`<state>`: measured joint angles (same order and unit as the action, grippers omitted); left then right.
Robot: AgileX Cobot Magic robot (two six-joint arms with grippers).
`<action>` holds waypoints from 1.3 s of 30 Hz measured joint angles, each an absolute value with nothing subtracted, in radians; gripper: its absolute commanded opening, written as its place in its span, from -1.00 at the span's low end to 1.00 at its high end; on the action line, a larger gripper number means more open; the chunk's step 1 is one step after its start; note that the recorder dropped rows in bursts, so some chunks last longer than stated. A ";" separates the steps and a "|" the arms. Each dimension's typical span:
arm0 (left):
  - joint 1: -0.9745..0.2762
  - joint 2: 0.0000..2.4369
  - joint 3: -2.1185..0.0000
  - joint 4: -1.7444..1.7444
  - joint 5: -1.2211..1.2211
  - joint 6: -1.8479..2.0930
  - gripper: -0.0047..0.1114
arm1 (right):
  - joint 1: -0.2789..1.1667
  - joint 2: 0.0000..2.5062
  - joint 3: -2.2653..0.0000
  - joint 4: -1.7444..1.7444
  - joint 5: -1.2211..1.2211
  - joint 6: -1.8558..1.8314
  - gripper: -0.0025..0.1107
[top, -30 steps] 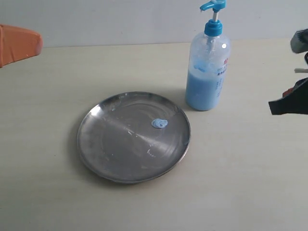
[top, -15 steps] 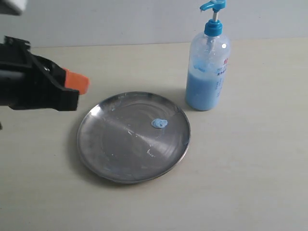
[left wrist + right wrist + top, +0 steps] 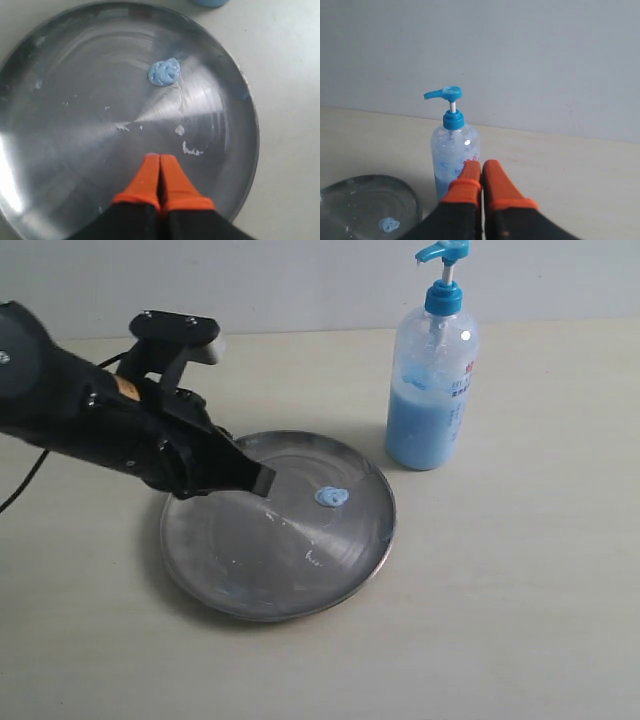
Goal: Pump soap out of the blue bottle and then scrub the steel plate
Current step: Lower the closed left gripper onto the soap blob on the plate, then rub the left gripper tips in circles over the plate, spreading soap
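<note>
Table (image 3: 520,620): pale, bare apart from the task things. Steel plate (image 3: 250,570) lies flat left of centre, towards the near side, scuffed with a few pale flecks. The black left arm reaches in from the left over the plate's left half. Blue bottle (image 3: 432,390) stands upright just beyond the plate's far-right rim, near it but apart, pump head up, about half full.

Left gripper (image 3: 159,157): orange fingers pressed together, nothing between them, no sponge or cloth. The tips sit over the plate's left-centre. They don't touch the metal.

Right gripper (image 3: 481,165): outside the exterior view, fingers closed tight with nothing in them, pointed at the bottle from well back.

Soap (image 3: 331,497): small glossy blue blob on the plate, right of centre, clear of the left fingertips.

Step, as I judge it: pumping looks done, since a blob is on the plate; scrubbing is about to start.

Next move probably calls for bringing the closed left tips right to the blob, pressing down lightly, then rubbing across the plate without sliding it.
</note>
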<state>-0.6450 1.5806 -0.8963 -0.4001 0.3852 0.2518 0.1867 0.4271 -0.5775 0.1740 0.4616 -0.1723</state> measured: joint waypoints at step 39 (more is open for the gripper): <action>-0.645 2.259 -1.533 -0.472 0.613 0.237 -0.92 | 0.187 0.385 -0.578 0.240 0.478 -0.175 -0.89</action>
<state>-0.6450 2.2592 -1.5330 -0.4723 0.6135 0.2368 0.1867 0.3848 -0.5775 0.2402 0.4778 -0.1749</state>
